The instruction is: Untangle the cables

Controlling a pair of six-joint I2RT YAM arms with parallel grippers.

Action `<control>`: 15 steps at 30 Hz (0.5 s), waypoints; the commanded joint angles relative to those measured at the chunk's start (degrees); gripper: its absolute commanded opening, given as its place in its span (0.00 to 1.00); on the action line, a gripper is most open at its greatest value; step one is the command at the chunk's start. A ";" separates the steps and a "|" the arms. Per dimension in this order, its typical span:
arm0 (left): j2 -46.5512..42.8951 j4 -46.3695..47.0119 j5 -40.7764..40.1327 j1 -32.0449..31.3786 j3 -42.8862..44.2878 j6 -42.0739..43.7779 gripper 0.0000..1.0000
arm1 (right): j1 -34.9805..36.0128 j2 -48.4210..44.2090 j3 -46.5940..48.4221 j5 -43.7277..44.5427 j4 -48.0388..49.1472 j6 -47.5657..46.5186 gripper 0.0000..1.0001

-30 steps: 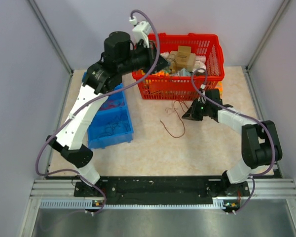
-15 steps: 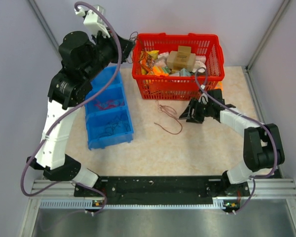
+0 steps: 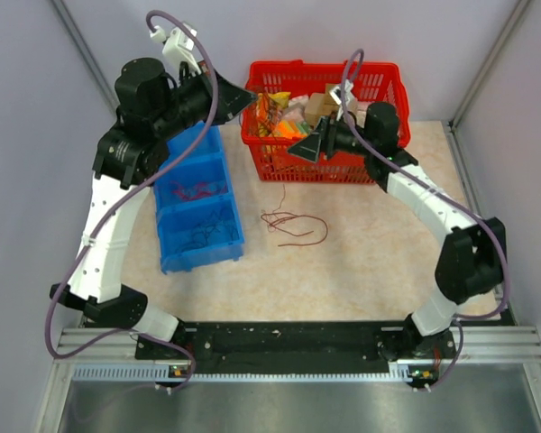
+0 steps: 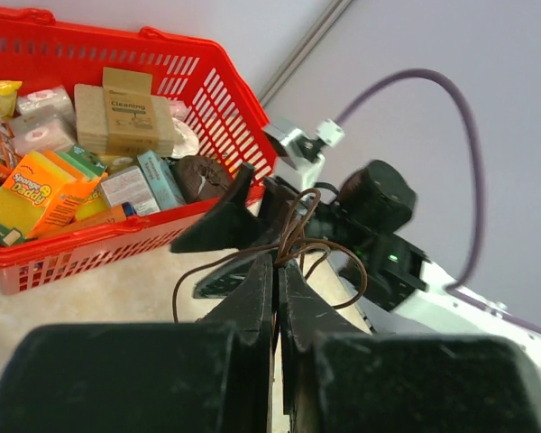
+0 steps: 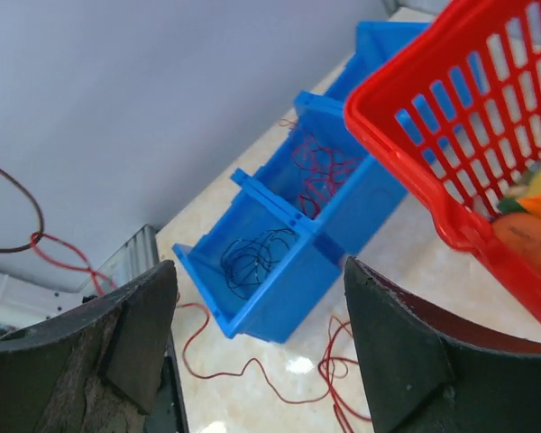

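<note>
The cables are thin red and dark-red wires. One loose red loop [image 3: 293,225] lies on the table in front of the basket, and in the right wrist view it shows as a red strand [image 5: 252,372] on the tabletop. A dark brown-red strand [image 4: 295,230] loops up out of my left gripper [image 4: 278,263], which is shut on it. That left gripper [image 3: 249,96] is raised by the basket's left end. My right gripper [image 3: 305,147] hangs open in front of the basket, above the table. The right gripper [image 5: 260,271] has nothing between its fingers.
A red basket [image 3: 388,81] full of packets stands at the back; its rim [image 5: 406,135] is close to my right fingers. A blue divided bin [image 3: 218,245] at the left holds red and black wire bundles [image 5: 252,257]. Grey walls enclose the table.
My right gripper opened, letting go of the red cable, and rose from the table to the basket front. The left arm swung away from over the basket, wire still pinched.
</note>
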 commanded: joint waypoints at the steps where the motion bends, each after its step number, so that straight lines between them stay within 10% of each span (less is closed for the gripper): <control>1: -3.51 1.00 2.07 0.04 0.76 -0.83 0.00 | 1.15 6.53 3.58 -12.19 16.26 8.31 0.73; 7: -3.25 1.26 3.12 0.74 2.60 -0.30 0.00 | 2.39 4.17 -4.66 -18.44 34.10 21.76 0.68; 15: -2.37 1.53 6.02 1.88 4.01 -0.57 0.00 | 6.16 5.30 -5.29 -18.98 33.69 22.04 0.66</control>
